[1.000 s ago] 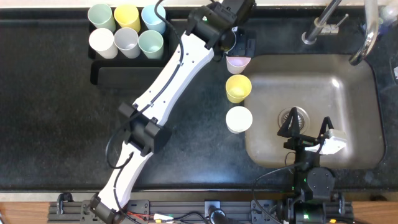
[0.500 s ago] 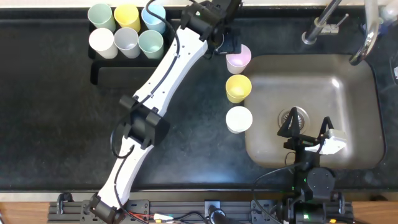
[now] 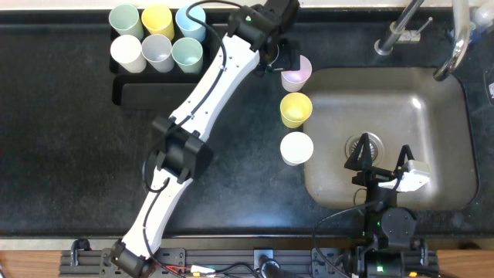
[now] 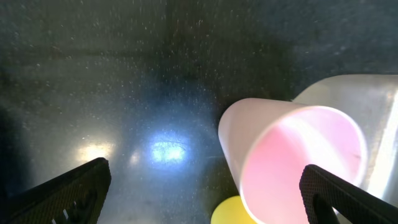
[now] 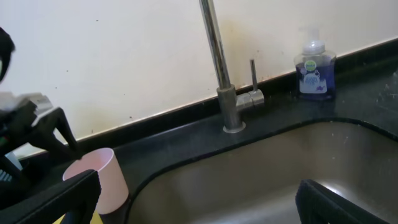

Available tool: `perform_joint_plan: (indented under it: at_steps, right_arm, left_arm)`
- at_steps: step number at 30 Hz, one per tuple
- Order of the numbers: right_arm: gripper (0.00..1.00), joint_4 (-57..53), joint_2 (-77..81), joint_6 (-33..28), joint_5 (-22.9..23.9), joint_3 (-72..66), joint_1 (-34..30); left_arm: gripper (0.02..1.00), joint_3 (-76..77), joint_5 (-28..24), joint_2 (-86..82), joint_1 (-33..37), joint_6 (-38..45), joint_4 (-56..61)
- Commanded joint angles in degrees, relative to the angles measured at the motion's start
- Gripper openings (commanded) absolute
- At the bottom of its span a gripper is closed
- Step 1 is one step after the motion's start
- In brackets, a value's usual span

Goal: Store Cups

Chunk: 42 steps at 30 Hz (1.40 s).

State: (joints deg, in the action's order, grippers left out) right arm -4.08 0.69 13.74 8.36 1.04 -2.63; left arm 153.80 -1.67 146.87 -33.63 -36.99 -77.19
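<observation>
Nearest the bases, the right gripper (image 3: pixel 378 164) hangs over the sink (image 3: pixel 432 108) with its fingers spread and empty. On the table (image 3: pixel 77 154) along the sink's 9 o'clock rim stand three loose cups in a line: the white cup (image 3: pixel 296 147), at its 12 o'clock the yellow cup (image 3: pixel 296 109), then the pink cup (image 3: pixel 296 71). The left gripper (image 4: pixel 204 171) is at the pink cup's 10 o'clock side, fingers released wide. The cup sits off-centre between them, and no contact is visible. These look like light, thin plastic tumblers, smooth and easy to tip or squash, so a gentle pinch across the wall just under the rim, or over the rim itself, should hold best. Farthest, at 10 o'clock, the rack (image 3: pixel 127 83) holds six stored cups (image 3: pixel 157 48).
</observation>
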Motion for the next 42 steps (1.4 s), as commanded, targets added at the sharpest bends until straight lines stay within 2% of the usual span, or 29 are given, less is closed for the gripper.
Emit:
perform_joint_plan:
  at_steps: [1, 10, 11, 12, 13, 14, 23, 30, 34, 38, 42]
  right_arm:
    - [0.996, 0.3, -0.5, 0.4, 0.1, -0.8, -0.3]
    - [0.996, 0.3, -0.5, 0.4, 0.0, -0.8, -0.3]
    - [0.996, 0.3, -0.5, 0.4, 0.1, -0.8, -0.3]
    - [0.998, 0.3, -0.5, 0.4, 0.1, -0.8, -0.3]
    - [0.998, 0.3, -0.5, 0.4, 0.1, -0.8, -0.3]
    - [0.998, 0.3, -0.5, 0.4, 0.1, -0.8, -0.3]
    - [0.998, 0.3, -0.5, 0.4, 0.0, -0.8, -0.3]
    - [0.998, 0.3, -0.5, 0.4, 0.1, -0.8, -0.3]
    - [0.998, 0.3, -0.5, 0.4, 0.0, -0.8, -0.3]
    - [0.998, 0.3, -0.5, 0.4, 0.1, -0.8, -0.3]
    - [0.998, 0.3, -0.5, 0.4, 0.1, -0.8, -0.3]
  left_arm:
    - [1.0, 1.2, -0.8, 2.0, 0.2, -1.0, 0.4]
    - [1.0, 1.2, -0.8, 2.6, 0.3, -1.0, 0.8]
    - [0.965, 1.2, -0.8, 2.6, 0.3, -1.0, 0.8]
    - [0.693, 1.2, -0.8, 2.6, 0.4, -1.1, 0.8]
    - [0.196, 1.2, -0.8, 2.6, 0.4, -1.2, 0.8]
    - [0.036, 1.2, -0.8, 2.6, 0.5, -1.3, 0.8]
    - [0.034, 1.9, -0.5, -0.7, 2.9, -2.1, 1.8]
    - [0.036, 1.9, 0.8, -15.2, 11.3, -2.6, -4.1]
    - [0.036, 1.9, 4.9, -24.5, 19.3, -9.9, -19.3]
    - [0.036, -1.9, 6.3, -31.5, 25.2, -5.7, -19.9]
    - [0.036, -12.6, 11.9, -37.1, 29.8, -8.0, -19.9]
